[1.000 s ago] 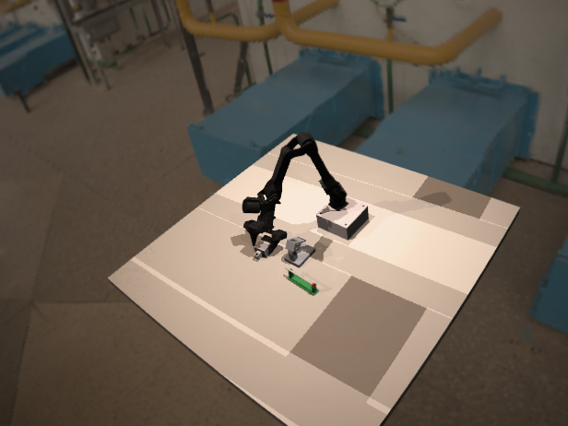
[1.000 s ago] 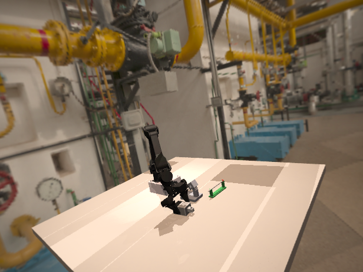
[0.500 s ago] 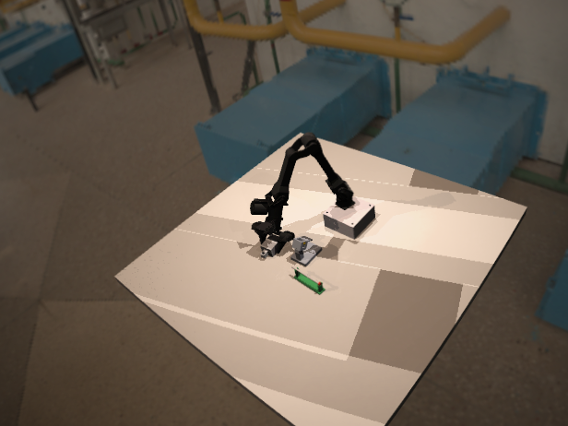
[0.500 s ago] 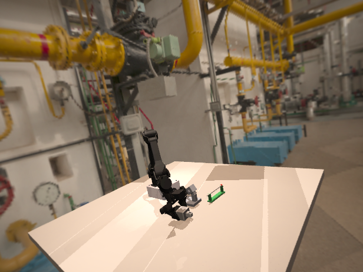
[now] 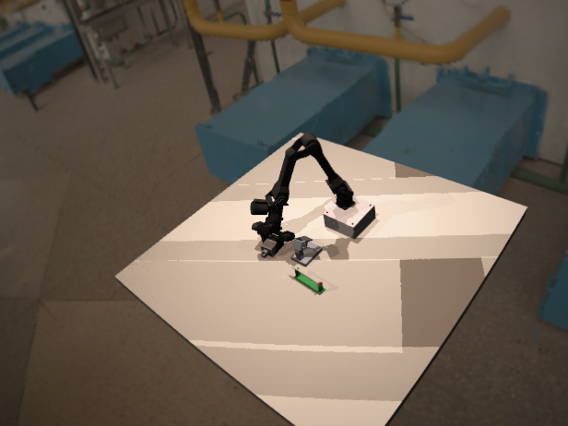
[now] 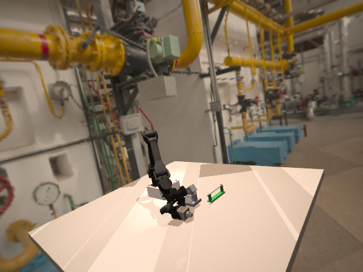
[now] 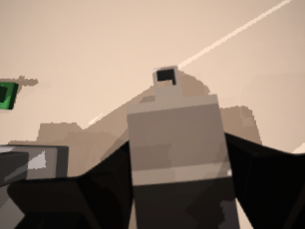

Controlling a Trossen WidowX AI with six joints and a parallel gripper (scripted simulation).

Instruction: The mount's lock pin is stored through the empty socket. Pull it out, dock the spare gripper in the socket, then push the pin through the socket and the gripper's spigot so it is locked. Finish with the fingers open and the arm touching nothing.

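My gripper (image 5: 275,235) (image 6: 174,204) (image 7: 171,135) is shut on the spare gripper, with one black finger on each side of its body. The spare gripper (image 5: 269,247) (image 6: 182,212) (image 7: 174,134) is a grey block with a dark rear part. Its small spigot (image 7: 165,92) has a cross hole and points away from my palm. The block is at or just above the table; I cannot tell which. The grey mount (image 5: 301,247) (image 6: 192,196) stands beside it, its socket tilted up; no pin shows in it. The red-headed lock pin (image 5: 320,284) (image 6: 221,185) lies across the green stand's posts.
The green stand (image 5: 308,282) (image 6: 216,196) (image 7: 13,98) is beyond the mount from my fingers. The mount's grey edge (image 7: 62,159) is close to my left finger in the wrist view. The arm's pale base box (image 5: 349,218) (image 6: 156,192) stands behind the mount.
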